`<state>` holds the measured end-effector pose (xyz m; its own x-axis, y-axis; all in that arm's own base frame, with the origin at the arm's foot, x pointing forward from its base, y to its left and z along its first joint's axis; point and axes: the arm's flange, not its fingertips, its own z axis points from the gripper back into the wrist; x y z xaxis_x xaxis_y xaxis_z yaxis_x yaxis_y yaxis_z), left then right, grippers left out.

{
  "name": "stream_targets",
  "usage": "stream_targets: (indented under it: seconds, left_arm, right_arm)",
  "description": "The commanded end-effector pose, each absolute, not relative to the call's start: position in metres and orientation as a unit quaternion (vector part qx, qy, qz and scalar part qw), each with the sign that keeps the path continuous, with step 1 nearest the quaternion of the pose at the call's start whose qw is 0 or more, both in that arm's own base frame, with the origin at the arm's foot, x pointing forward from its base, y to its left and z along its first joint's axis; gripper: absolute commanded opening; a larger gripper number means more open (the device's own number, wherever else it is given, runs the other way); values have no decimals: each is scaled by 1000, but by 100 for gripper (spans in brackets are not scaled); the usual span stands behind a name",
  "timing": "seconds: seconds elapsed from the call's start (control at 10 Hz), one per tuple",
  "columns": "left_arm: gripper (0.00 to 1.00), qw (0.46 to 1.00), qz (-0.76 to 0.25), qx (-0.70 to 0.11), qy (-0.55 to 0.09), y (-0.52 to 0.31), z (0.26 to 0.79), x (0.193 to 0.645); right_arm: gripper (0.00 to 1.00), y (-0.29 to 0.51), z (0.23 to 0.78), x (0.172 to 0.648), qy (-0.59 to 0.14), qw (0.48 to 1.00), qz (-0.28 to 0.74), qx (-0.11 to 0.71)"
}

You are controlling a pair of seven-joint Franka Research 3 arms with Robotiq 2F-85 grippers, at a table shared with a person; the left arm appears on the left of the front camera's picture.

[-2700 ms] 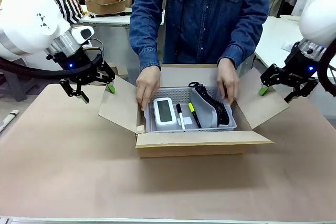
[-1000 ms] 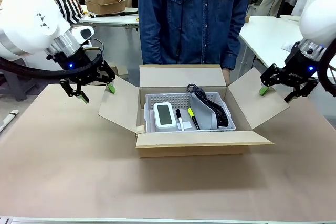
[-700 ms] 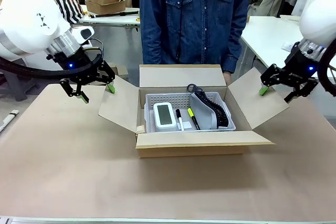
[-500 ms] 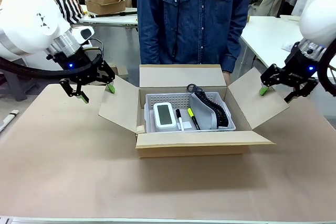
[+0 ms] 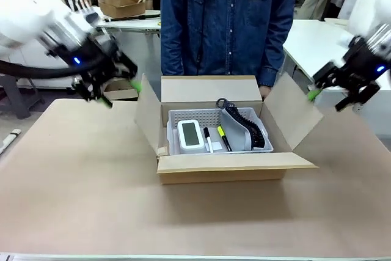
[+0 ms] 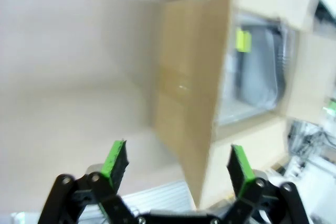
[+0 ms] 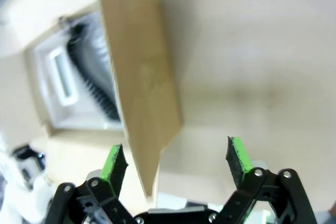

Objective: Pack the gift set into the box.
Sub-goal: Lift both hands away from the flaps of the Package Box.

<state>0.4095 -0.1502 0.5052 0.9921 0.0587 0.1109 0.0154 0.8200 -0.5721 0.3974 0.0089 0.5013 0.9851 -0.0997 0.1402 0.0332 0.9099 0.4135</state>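
Our left pincer (image 6: 177, 161) is spread wide. In its wrist view the left flap (image 6: 191, 103) of the box (image 5: 232, 169) stands tilted up between the green pads (image 6: 115, 158); we cannot tell whether either pad touches it. Our right pincer (image 7: 175, 160) gapes likewise about the right flap (image 7: 139, 77). The box sits mid-surface (image 5: 73, 187), holding a white basket (image 5: 195, 113) with a white device (image 5: 190, 134). A person (image 5: 226, 22) in denim stands just behind.

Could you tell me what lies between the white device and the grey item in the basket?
In the front view, a black pen and a yellow pen lie side by side there.
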Motion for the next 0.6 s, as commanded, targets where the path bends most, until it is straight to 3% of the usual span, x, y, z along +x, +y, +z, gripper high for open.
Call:
stream_targets:
  seconds: [0.0,0.1,0.3,0.4,0.5]
  left_arm:
    - [100,875,-73,-477,-39,-105,551,355]
    - [100,797,-161,-583,7,-85,559,337]
    - [100,713,-145,-684,48,-58,552,334]
    - [100,713,-103,-692,55,-51,543,342]
    - [100,799,-138,-582,-53,-74,588,315]
  right_arm:
    - [100,-31,546,332,-56,919,40,389]
    - [100,-46,559,316,-9,869,33,493]
    - [100,-66,560,306,78,803,-31,590]
    - [100,-71,556,310,57,785,-86,611]
    - [100,-55,573,285,-16,862,38,505]
